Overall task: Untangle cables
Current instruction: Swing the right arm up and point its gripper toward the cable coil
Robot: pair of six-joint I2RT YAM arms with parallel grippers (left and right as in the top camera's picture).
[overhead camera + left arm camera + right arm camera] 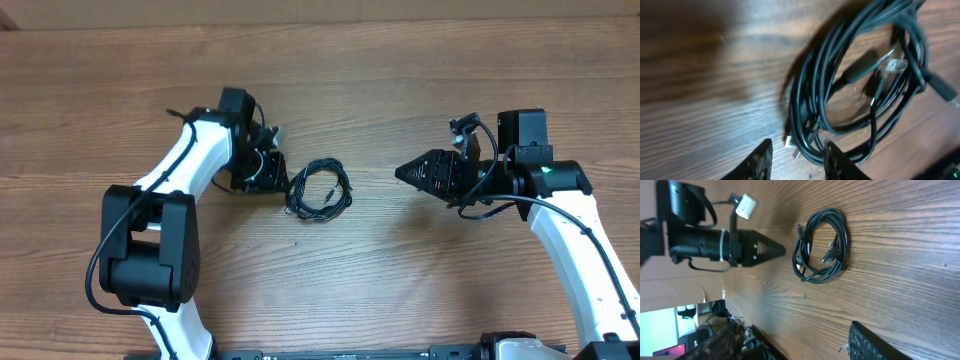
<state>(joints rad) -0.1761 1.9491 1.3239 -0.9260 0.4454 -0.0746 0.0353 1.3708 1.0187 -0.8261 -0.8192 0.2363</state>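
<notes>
The cables (pixel 320 190) lie as a small black coil on the wooden table, midway between the two arms. My left gripper (pixel 276 176) is at the coil's left edge. In the left wrist view its jaws (pixel 797 150) stand open, and the coil's near loop (pixel 860 75) with a silvery plug tip (pixel 790 142) sits just ahead of the fingertips, unclamped. My right gripper (pixel 402 172) points left at the coil from a short distance, off the cables. Its fingers (pixel 875 342) are spread wide over bare wood with the coil (pixel 822 245) well ahead of them.
The wooden table (pixel 400 270) extends around the coil on all sides. The left arm's white links and black base (pixel 150 250) stand at the front left. The right arm (pixel 590 250) stands at the front right. The table's front edge (pixel 755 335) shows in the right wrist view.
</notes>
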